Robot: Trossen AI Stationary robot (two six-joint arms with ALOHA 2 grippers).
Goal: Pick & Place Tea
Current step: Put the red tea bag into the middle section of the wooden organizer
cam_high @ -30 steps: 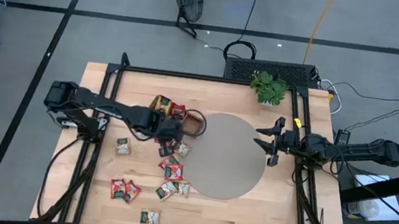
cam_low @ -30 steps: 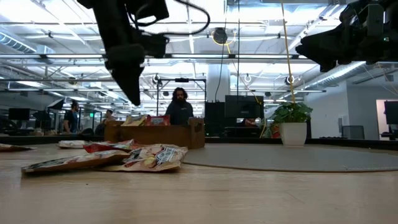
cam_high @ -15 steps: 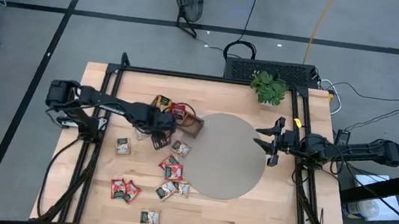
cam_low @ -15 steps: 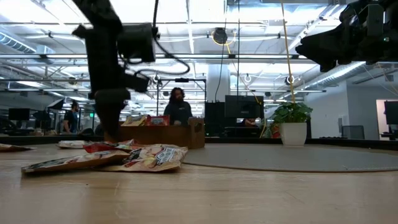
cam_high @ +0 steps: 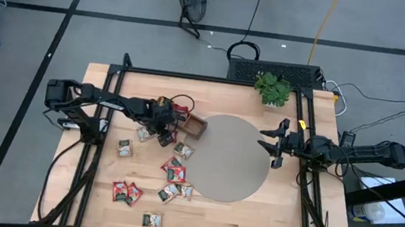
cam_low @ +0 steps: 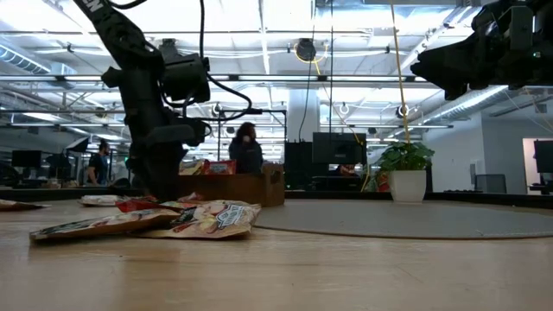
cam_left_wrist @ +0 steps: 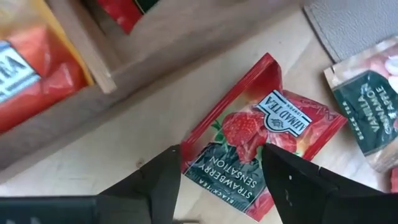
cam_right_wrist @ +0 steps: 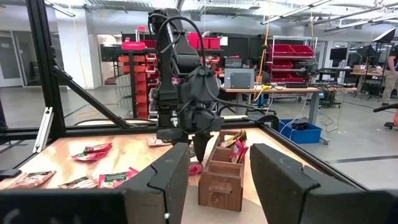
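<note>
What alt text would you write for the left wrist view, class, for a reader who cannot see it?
A red strawberry tea sachet lies flat on the wooden table, framed between the open fingers of the left pincer. Beside it is a wooden tray holding more sachets, and a vanilla tea sachet lies nearby.

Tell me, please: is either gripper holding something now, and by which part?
Nothing is held. The left gripper stands open over a red strawberry tea sachet; the right gripper is open and empty.

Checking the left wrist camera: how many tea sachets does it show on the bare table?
2 clearly: a red strawberry sachet under the open left gripper, and a vanilla sachet beside it. More may lie out of this view.
</note>
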